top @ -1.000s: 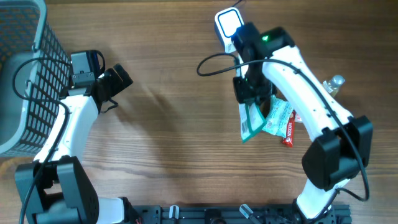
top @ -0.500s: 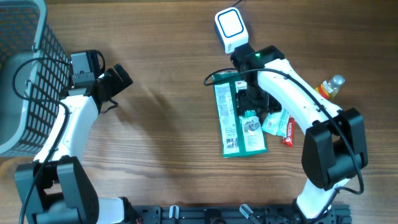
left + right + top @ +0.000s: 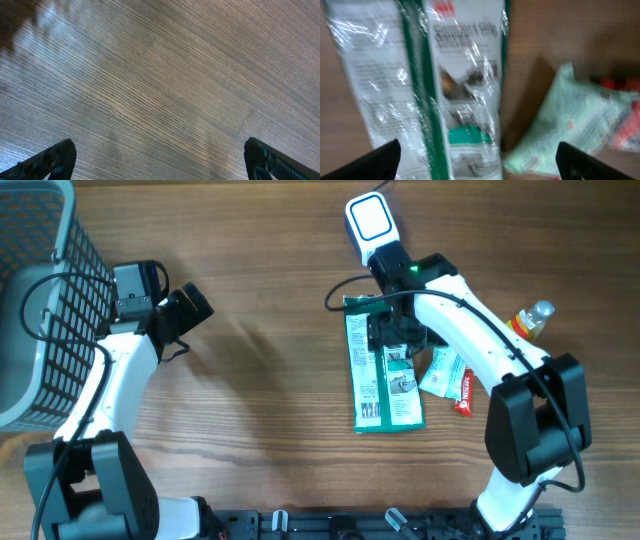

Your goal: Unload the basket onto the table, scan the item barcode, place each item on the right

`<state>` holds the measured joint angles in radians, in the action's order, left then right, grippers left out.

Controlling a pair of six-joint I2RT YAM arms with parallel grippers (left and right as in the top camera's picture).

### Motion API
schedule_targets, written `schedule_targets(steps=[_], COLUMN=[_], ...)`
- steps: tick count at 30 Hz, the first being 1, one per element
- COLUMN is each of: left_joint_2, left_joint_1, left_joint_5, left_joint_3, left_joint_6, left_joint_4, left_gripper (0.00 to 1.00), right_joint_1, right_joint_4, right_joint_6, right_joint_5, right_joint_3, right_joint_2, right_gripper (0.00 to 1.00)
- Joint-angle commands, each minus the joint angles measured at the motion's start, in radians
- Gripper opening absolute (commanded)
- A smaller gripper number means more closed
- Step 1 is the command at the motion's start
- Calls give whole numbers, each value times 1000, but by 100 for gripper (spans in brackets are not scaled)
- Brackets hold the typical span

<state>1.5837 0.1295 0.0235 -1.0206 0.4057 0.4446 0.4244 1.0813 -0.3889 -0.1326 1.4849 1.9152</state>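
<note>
A flat green-and-white package in clear wrap lies on the wood right of centre, its long side running front to back. In the right wrist view this package fills the left half, just below the camera. My right gripper hangs open over the package's far end, and in its own view the right gripper has nothing between its fingertips. The white barcode scanner stands at the far edge, just behind that arm. My left gripper is open over bare wood at the left, seen wide apart in its own view.
A pale green pouch and a red packet lie right of the package. A small bottle lies further right. A grey wire basket stands at the far left edge.
My right gripper has gone from shut to open and let go of the green package. The package, hanging from it a second ago, now lies flat. The left arm has not moved.
</note>
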Motion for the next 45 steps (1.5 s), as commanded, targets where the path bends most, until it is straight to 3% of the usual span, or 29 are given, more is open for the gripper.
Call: schedule_targets(steps=[1,7,11,22,30,36,41,45], left_joint_2=[-13,-13,-13,-13,-13,-13,-13,-13], left_joint_1=[4,4,4,4,4,4,4,4], left_joint_5=[-10,-10,-10,-10,-10,-10,-10,-10], left_joint_3=[-14,-14,-14,-14,-14,-14,-14,-14], left_joint_6=[-2,-1,-2,-2,-2,-2,-2,-2], left_joint_4=[0,0,0,0,0,0,0,0], left_gripper=[100,100,100,100,100,100,100,100], right_joint_1=[-1,-1,-1,-1,-2,-2,-2,-8], right_joint_4=[-148,-468,-594,-642,-643,-640,-607,-560], right_joint_6=[-5,-4,-5,-6,-6,-2,5,98], right_joint_5=[-16,-16,-16,-17,-17,-19,-148,-166], right_joint_3=[0,0,0,-1,-1,-1,-1,-2], right_joint_2=[13,13,13,-22,-249,-512,-735,-909], right_gripper=[100,100,100,100,100,100,100,100])
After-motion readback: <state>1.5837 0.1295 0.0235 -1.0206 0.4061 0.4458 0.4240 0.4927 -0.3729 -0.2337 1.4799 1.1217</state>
